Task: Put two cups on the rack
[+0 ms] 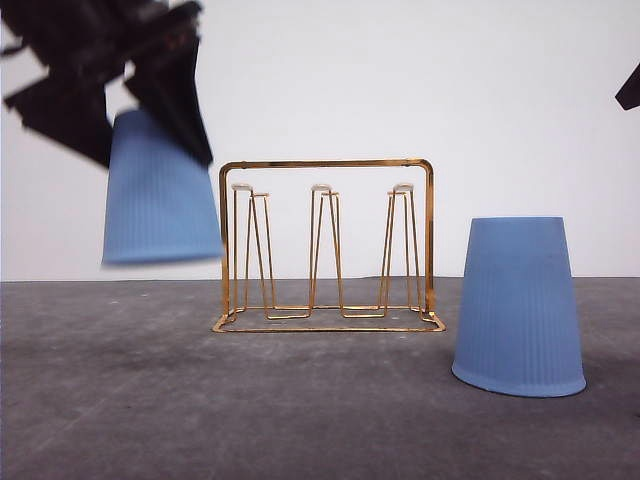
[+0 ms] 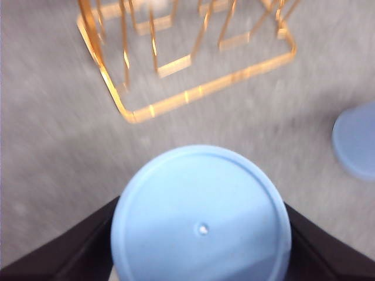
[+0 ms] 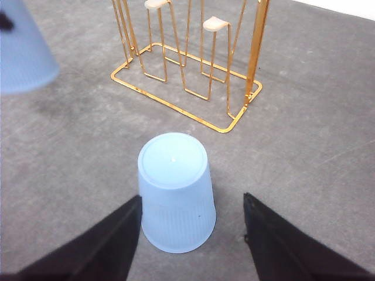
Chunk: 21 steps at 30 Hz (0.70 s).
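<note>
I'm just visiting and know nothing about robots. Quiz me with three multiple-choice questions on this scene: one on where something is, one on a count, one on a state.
1. Where is the cup that no hand holds?
A. On a prong
B. Upside down on the table, right of the rack
C. Inside the rack's base

2. How many blue cups are there?
A. One
B. Two
C. Three

3. What is the left hand doing?
A. Holding the lifted cup
B. Open, holding nothing
C. Gripping the rack

Answers: 1 B, its wide rim sits on the table beside the rack. 2 B, one lifted, one standing. 3 A, dark fingers flank the lifted cup.
</note>
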Motion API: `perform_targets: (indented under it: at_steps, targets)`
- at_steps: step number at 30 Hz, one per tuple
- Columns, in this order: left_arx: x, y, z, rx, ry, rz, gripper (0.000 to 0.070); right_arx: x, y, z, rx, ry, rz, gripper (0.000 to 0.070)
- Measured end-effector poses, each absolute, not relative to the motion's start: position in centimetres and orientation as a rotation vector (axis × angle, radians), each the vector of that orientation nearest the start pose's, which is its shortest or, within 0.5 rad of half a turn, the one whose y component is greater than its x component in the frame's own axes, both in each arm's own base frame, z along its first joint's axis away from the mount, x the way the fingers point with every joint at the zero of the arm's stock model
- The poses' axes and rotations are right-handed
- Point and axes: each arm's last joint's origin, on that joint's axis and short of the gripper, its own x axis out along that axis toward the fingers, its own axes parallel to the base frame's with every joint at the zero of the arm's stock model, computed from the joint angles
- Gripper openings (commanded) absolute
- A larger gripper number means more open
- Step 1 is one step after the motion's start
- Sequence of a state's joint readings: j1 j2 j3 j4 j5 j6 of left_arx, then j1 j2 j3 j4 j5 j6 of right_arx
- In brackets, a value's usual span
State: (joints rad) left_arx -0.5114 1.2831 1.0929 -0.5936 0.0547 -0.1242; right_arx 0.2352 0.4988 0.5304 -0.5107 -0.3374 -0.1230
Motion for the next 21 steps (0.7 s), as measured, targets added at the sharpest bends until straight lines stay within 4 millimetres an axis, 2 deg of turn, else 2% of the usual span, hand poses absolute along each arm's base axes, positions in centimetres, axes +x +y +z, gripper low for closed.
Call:
perform_targets:
  at_steps: [6, 10, 14, 21]
  targets:
    - [24.2, -13.3, 34.8, 0.044, 0.573, -0.397, 0.0381, 11.0, 3.6, 25.4, -0.093, 0.444, 0.591, 0.0351]
    - [25.2, -13.8, 36.3, 0.021, 0.48, -0.382, 0.0381, 11.0, 3.6, 25.4, -0.093, 0.444, 0.591, 0.0352]
    - [26.8, -14.5, 35.9, 0.027, 0.502, -0.375, 0.0382, 11.0, 3.6, 25.4, -0.093, 0.444, 0.591, 0.0351]
    - [30.0, -16.3, 32.1, 0.055, 0.588, -0.366, 0.0383, 11.0, 3.6, 25.4, -0.093, 0.444, 0.591, 0.0352]
